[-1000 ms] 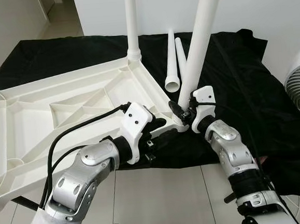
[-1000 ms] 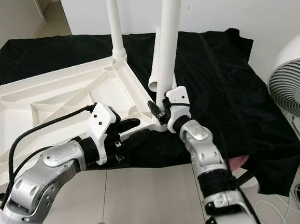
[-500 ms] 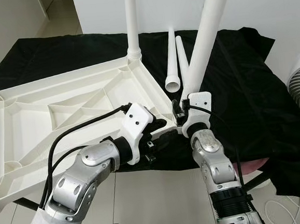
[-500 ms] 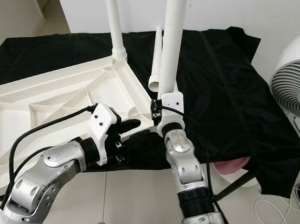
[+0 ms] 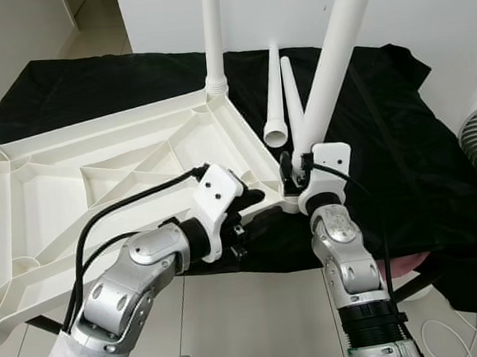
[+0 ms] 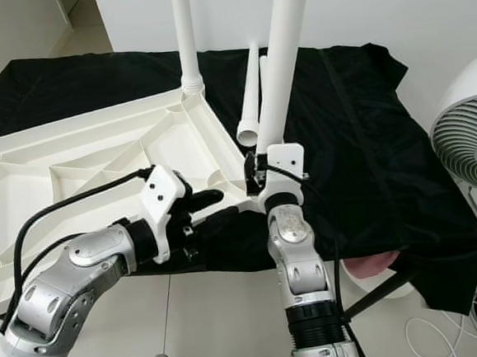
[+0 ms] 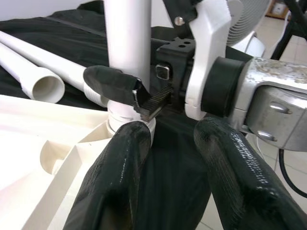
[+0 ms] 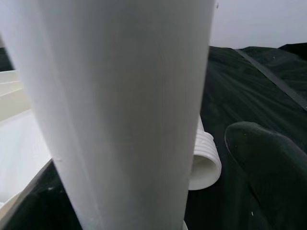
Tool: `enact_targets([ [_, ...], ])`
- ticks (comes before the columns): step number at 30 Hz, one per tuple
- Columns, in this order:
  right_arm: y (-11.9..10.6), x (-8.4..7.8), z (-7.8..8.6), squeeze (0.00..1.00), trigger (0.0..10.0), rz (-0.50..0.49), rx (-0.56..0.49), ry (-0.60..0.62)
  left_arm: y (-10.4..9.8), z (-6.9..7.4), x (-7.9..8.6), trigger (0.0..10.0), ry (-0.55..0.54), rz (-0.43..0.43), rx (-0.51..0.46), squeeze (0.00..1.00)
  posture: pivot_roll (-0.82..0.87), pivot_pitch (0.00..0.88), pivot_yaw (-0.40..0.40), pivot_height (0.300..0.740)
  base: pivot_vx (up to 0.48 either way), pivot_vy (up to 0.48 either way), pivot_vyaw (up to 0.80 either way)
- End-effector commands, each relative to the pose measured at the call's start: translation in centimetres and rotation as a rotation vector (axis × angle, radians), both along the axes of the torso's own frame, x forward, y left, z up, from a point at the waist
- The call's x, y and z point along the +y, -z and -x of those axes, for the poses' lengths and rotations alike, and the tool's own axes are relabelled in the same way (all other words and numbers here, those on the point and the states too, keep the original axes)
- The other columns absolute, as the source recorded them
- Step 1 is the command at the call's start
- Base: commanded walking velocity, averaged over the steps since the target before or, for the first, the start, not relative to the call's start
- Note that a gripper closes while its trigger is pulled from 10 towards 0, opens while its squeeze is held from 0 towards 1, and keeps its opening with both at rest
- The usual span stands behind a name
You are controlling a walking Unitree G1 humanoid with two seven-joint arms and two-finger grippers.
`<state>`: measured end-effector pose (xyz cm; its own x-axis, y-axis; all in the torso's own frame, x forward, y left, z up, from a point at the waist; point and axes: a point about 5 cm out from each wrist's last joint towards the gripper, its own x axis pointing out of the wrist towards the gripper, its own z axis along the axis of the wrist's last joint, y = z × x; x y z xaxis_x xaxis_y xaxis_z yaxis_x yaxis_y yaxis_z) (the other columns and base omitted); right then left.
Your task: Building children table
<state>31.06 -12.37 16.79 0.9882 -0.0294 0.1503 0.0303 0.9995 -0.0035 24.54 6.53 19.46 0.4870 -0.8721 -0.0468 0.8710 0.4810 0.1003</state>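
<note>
Tabletop (image 5: pixel 97 169) of white plastic lying upside down on a black cloth (image 5: pixel 400 133), ribs facing up. One leg (image 5: pixel 211 32) already upright in the far corner socket. Second leg (image 5: pixel 332 55), a long white tube, leaning at a slant with its foot at the near corner socket (image 7: pixel 125 125), not yet square to it. Two spare legs (image 5: pixel 280 92) flat on the cloth just beyond.

Right gripper (image 5: pixel 297 172) open low around the slanted leg, close above the socket. Left gripper (image 7: pixel 168 163) parted, fingers (image 7: pixel 112 182) short of the near corner and clear of the socket.

Likely light, stiff and hollow; smooth plastic, so probably slippery under a loose grip, and top-heavy in leverage given the length above the gripper. Best held low by the threaded end for turning, with the tabletop corner braced against sliding on the cloth. Cross-threading a risk while tilted.

Fan (image 6: pixel 467 140) at the right edge.
</note>
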Motion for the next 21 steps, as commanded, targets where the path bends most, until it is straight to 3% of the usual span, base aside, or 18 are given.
enact_targets([
  [1,-0.8,-0.5,-0.2,1.0,10.0,-0.007,-0.049,-0.005,0.9,-0.1,0.0,10.0,-0.021,-0.019,0.008,0.0,-0.04,0.061,0.01,0.74,0.0,0.0,0.0],
  [3,-0.8,-0.3,-0.4,1.0,10.0,-0.018,-0.046,-0.066,1.4,-0.1,-0.1,10.0,-0.031,-0.024,0.016,0.0,-0.05,0.058,0.008,0.74,0.0,0.0,0.0],
  [4,-0.8,-0.1,-0.5,0.0,10.0,-0.026,-0.042,-0.109,1.7,-0.1,-0.1,10.0,-0.035,-0.028,0.022,0.0,-0.05,0.058,0.008,0.74,0.0,0.0,0.0],
  [5,-0.8,-0.1,-0.5,0.0,10.0,-0.026,-0.042,-0.109,1.7,-0.1,-0.1,10.0,-0.035,-0.028,0.022,0.0,-0.05,0.058,0.008,0.74,0.0,0.0,0.0],
  [8,-0.5,0.4,-0.9,0.0,10.0,0.028,-0.017,-0.309,2.0,0.1,-0.2,10.0,-0.024,-0.037,0.029,0.0,-0.05,0.052,0.013,0.74,0.0,0.0,0.0],
  [12,-0.2,0.3,-1.0,0.0,10.0,0.052,-0.003,-0.351,2.0,0.2,-0.2,10.0,-0.021,-0.039,0.029,0.0,-0.05,0.052,0.013,0.74,0.0,0.0,0.0],
  [17,0.1,-0.9,-1.7,0.0,10.0,0.161,0.035,-0.584,1.6,0.2,-0.3,10.0,-0.01,-0.039,0.019,0.0,-0.05,0.055,0.016,0.74,0.0,0.0,0.0],
  [21,0.2,-1.2,-1.8,0.0,10.0,0.179,0.044,-0.623,1.6,0.2,-0.3,10.0,-0.008,-0.038,0.015,0.0,-0.05,0.055,0.016,0.74,0.0,0.0,0.0],
])
